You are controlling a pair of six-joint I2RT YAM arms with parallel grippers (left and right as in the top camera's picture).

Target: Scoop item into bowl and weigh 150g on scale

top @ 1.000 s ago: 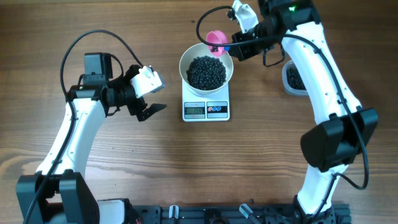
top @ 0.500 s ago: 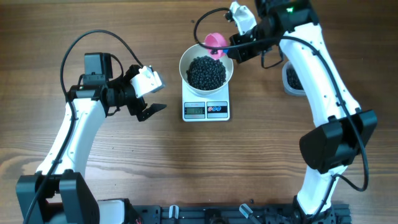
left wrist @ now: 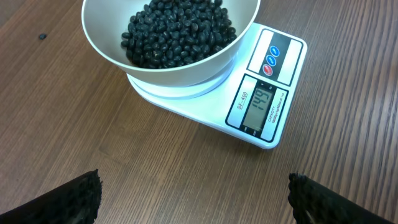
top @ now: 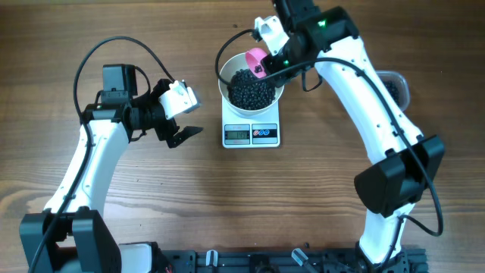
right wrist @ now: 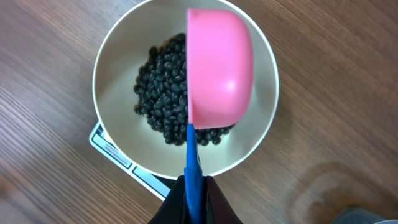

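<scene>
— Swung leftward, has it, the right arm (top: 356, 83)?
— Yes; a second ago it stood beside the bowl (left wrist: 180, 71), now it reaches over it. The left gripper (top: 186, 115) hangs spread wide, left of the scale (top: 251, 134). The bowl sits on the scale. The right gripper (right wrist: 194, 194) clamps the pink scoop (right wrist: 219, 68) by its blue handle; beans (left wrist: 177, 31) fill the bowl.

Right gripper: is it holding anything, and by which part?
Yes, the pink scoop, gripped at the end of its blue handle.
</scene>
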